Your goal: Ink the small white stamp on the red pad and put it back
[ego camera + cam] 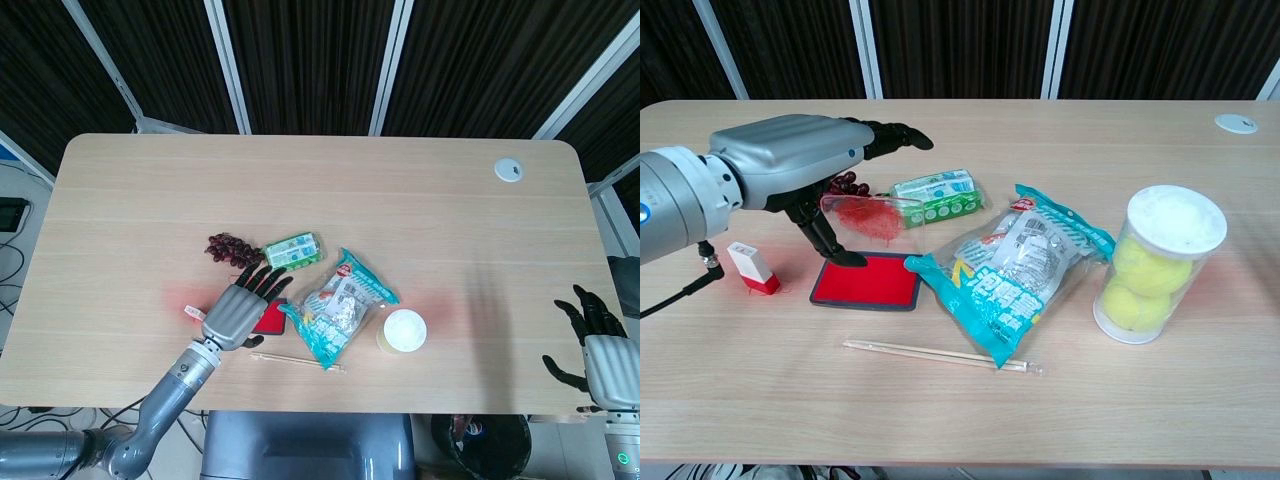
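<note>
Looking from the biggest thing down, we see the pale wood-grain desk (760, 400), flat and matte, carrying everything else. The left hand (790, 165), a smooth grey metal shell with dark fingers, hangs over the red pad with its fingers apart, holding nothing; a clear pad lid (870, 215), smeared red inside, is behind the pad. The right hand (600, 345) sits at the desk's near right edge, fingers spread, holding nothing.

A crinkly teal snack bag (1015, 265) lies beside the pad, glossy and soft. A clear tube of yellow tennis balls (1155, 265) stands to the right. The red pad (865, 282) is a flat, dark-rimmed rectangle, velvety on top, likely wet with ink. A green packet (935, 197) and dark grapes (845, 185) lie behind it, thin chopsticks (940, 355) in front.

The small white stamp (752, 268) stands upright just left of the pad, a white body on a red base. We judge it light, rigid plastic, easily tipped; pinching its 2 white sides, well above the inky base, looks safest.
</note>
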`<state>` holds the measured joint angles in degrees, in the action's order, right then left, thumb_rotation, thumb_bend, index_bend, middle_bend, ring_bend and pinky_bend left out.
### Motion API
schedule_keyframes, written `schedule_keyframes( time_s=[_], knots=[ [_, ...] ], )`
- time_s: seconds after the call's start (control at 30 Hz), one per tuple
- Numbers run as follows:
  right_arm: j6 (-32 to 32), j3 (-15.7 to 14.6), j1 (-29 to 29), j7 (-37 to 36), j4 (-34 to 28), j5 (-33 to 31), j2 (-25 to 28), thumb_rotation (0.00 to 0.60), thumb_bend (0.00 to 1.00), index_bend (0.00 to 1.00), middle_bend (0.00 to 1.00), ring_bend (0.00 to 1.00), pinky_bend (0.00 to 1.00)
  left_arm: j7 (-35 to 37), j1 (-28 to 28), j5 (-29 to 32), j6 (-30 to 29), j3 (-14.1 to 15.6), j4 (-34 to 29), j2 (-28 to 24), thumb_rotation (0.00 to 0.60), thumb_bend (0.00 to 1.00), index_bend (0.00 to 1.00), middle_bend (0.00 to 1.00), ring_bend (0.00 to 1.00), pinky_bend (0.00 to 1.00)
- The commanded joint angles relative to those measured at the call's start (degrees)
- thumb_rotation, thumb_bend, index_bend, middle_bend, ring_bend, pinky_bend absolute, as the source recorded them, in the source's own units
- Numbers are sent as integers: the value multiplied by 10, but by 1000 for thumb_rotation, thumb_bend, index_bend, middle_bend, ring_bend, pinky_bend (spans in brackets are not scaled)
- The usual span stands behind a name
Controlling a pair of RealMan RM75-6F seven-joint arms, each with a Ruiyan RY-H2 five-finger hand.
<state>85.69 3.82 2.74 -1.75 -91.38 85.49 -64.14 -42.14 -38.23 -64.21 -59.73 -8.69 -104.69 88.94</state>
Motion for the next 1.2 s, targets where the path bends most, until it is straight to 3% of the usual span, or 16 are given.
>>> schedule_keyframes(
  time_s=[0.03,1.2],
  knots=[
    [0,0,0,0,0,1,0,600,307,211,0,0,191,0,-2,1,-2,2,0,-1,600,116,0,0,0,0],
    [1,0,0,1,1,1,0,600,307,214,0,0,191,6,-9,10,-29,34,-3,-35,600,116,0,0,0,0]
  ],
)
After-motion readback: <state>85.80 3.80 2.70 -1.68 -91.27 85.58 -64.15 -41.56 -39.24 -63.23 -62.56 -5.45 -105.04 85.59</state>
